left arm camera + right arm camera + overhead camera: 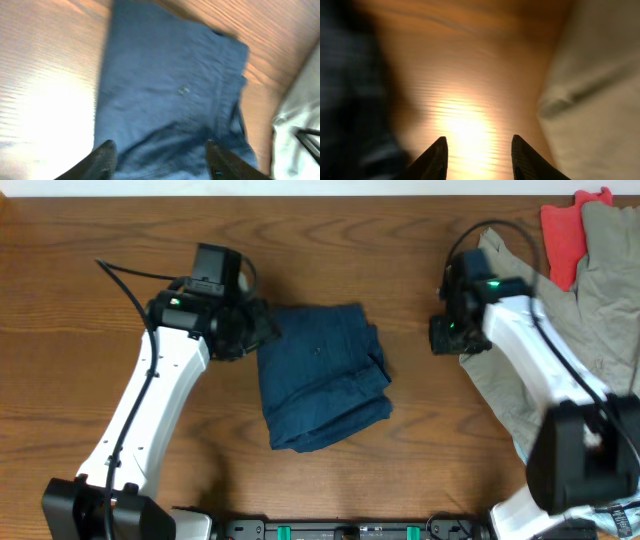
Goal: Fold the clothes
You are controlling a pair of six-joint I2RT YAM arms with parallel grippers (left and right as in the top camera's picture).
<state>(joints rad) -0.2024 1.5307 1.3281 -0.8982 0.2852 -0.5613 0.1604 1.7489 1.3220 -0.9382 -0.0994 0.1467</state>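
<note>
The dark navy shorts (pixel 322 375) lie folded into a compact bundle on the wooden table (pixel 330 250) at the middle. In the left wrist view the shorts (pixel 170 85) fill the middle of the frame, with a small metal button showing on the cloth. My left gripper (pixel 160 155) is open over the bundle's left edge, nothing held; overhead it sits at the shorts' upper left corner (pixel 255 330). My right gripper (pixel 477 150) is open and empty above bare wood, between the shorts and the khaki garment; overhead it is at the right (pixel 445 335).
A large khaki-beige garment (pixel 590 320) lies along the right side and shows in the right wrist view (pixel 600 85). A red-orange cloth (pixel 565 230) lies at the back right corner. Black cables run from both arms.
</note>
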